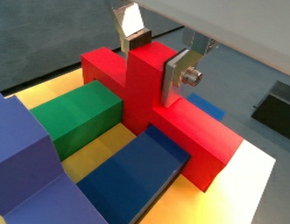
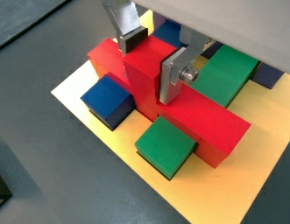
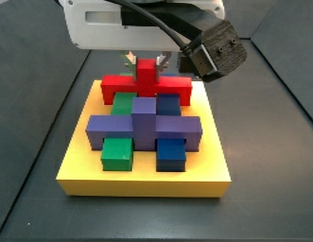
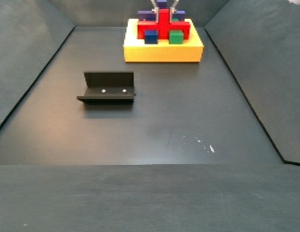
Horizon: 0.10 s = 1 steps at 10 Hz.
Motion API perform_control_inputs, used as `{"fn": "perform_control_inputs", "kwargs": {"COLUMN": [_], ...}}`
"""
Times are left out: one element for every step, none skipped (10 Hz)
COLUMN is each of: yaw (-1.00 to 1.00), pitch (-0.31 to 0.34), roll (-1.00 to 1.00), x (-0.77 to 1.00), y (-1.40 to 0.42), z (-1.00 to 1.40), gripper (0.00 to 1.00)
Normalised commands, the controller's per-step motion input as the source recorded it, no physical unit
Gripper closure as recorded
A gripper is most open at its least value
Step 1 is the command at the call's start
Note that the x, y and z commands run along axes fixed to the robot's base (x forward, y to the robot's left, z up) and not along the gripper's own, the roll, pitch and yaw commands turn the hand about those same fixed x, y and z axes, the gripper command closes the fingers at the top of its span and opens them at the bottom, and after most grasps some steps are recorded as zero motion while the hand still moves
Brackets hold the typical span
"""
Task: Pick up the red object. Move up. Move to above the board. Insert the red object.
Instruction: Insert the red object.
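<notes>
1. Wrist views: gripper (image 1: pixel 159 59) fingers clamped the upright stub of the red object (image 1: pixel 182 127), seated on the board (image 1: pixel 258 188) beside green and blue blocks.
2. Side views: red object (image 3: pixel 147 85) sat at the board's (image 3: pixel 146 180) rear edge; fixture (image 4: pixel 107 88) stood well apart.

gripper (image 4: pixel 162 4) cut off by frame edge; red object (image 4: pixel 150 33) mostly visible
</notes>
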Motion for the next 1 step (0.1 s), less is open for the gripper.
{"fn": "perform_control_inputs", "kwargs": {"yaw": [0.00], "pitch": [0.000], "roll": [0.00], "x": [0.00], "y": [0.00], "z": [0.00], "gripper": [1.00]}}
